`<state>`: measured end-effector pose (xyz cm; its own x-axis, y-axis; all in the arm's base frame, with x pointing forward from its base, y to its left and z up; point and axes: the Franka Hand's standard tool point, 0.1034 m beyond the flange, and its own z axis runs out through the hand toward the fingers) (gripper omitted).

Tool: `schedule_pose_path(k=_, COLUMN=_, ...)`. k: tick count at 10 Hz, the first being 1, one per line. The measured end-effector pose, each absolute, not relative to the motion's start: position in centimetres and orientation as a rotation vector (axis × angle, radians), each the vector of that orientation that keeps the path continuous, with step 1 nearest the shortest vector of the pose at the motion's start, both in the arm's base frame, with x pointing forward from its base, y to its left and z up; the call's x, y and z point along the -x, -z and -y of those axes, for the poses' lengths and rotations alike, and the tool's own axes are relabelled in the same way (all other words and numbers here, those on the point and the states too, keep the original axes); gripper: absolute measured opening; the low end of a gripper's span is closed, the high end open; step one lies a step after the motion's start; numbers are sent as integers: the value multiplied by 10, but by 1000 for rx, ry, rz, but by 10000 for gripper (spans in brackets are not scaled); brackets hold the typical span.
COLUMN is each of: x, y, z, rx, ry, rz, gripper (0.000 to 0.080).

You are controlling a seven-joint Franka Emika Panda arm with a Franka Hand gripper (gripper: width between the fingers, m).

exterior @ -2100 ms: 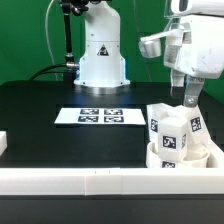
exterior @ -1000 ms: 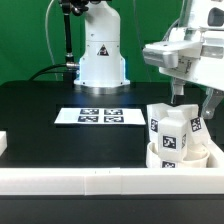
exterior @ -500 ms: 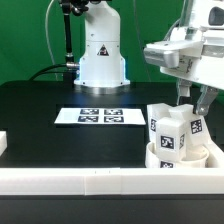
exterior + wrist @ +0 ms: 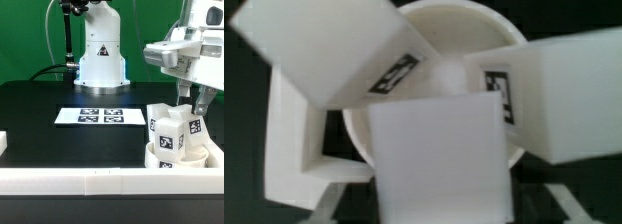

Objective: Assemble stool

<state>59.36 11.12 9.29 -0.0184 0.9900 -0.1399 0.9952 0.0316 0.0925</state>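
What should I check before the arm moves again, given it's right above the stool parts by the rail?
1. Jaws closed on a leg: cannot tell; the gripper is about half open, with its tips at the top of the legs.
2. Legs upright on the seat: ok in the exterior view.
3. Leg seated in the seat: cannot tell.
4. Seat flat against the border rail: ok.
5. Marker board uncovered: ok.
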Motion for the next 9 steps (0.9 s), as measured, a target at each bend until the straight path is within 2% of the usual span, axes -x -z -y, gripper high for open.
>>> schedule_pose_path(k=5, x=-594, y=-93, z=-121, rx=-2498, ry=-11, rz=-1617, gripper=340)
schedule_pose_path(k=9, x=-598, y=-92, z=-114, rx=-2674, ry=-49, rz=-1311, gripper=340)
